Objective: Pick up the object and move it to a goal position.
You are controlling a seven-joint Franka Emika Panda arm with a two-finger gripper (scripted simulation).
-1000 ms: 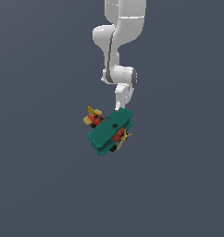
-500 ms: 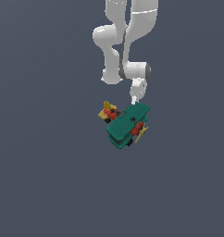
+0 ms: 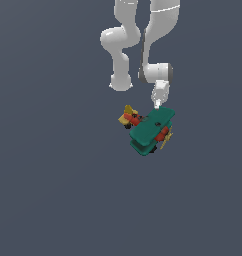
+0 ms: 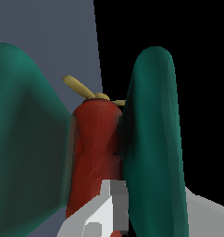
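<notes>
In the exterior view you see the white arm [image 3: 152,45] reaching down from the top of the frame, with the end effector [image 3: 157,105] pointing downward just above the toy biplane [image 3: 150,130]. The plane sits tilted directly under the end effector, touching its tip, a little toward the exterior view's right of centre. Its two teal-green wings [image 3: 153,125] are stacked, the yellow tail [image 3: 127,116] points toward the exterior view's left, and the yellow propeller [image 3: 167,140] pokes out on the right. You cannot tell from here whether the plane rests on the plain grey table [image 3: 53,190] or hangs clear of it.

In the wrist view the plane fills the picture. You look along its red-orange body [image 4: 93,152] between the two teal wings [image 4: 153,139], with the yellow propeller [image 4: 79,87] at the far end. One pale finger [image 4: 115,203] lies against the body between the wings. The end effector appears to be pinching the plane there, though you can see only part of its other finger, on the outer side of the right wing.
</notes>
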